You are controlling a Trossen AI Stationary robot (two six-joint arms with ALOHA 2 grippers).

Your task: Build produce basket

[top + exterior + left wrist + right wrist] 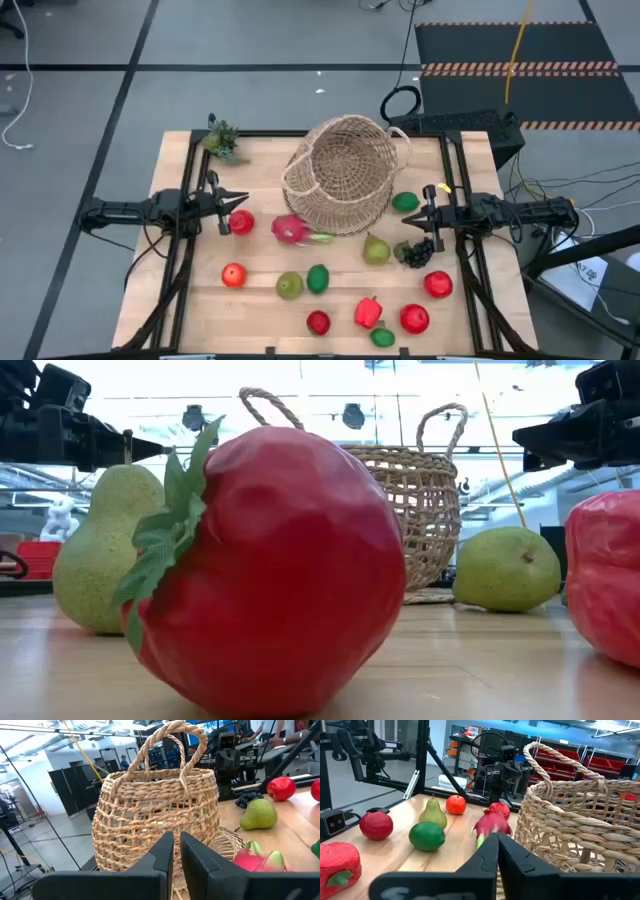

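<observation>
Along the bench's near edge lie a red pepper (368, 312), apples and a lime, none collected yet. Mid-bench, the left gripper (238, 204) hovers narrowly parted and empty over a red fruit, and the right gripper (428, 206) hangs shut and empty above the grapes (417, 253). Toward the far edge the wicker basket (345, 175) stands upright and empty.

Tan wicker basket (345, 172) standing upright, produce (318, 279) scattered around
</observation>
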